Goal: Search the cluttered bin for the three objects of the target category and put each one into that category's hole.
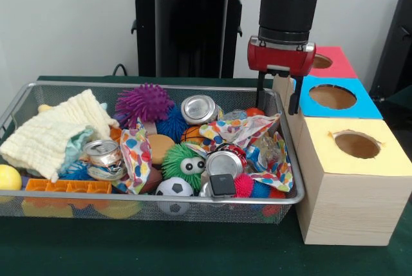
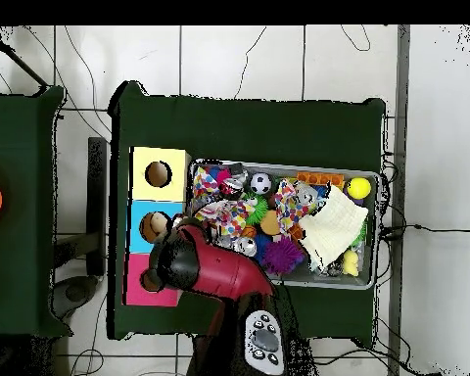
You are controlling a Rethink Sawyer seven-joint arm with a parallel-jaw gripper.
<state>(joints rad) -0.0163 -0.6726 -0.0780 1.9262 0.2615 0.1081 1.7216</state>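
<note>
The dark green cloth-covered table (image 1: 129,250) carries a long silver wire-mesh bin (image 1: 193,210) crammed with clutter, and just beside its end stands a row of three pale wooden boxes, each with a round hole in a coloured top: yellow (image 1: 356,145), blue (image 1: 332,96) and red (image 1: 320,61). The red and black robot arm (image 1: 288,12) hangs over the bin's corner next to the blue box, its hand (image 1: 277,100) spread wide with two black fingers (image 1: 261,89) pointing down and nothing between them. The target category is not named, but three crushed silver drink cans look like a matching set: one (image 1: 199,109) at the far side by the purple spiky ball (image 1: 143,103), one (image 1: 226,162) in the middle against the confetti-patterned cloth (image 1: 257,131), one (image 1: 103,152) beside the cream knitted cloth (image 1: 55,131). If cans are wanted, the far one is nearest; a good pick would come straight down, fingers straddling its rim, clear of cloth folds.
</note>
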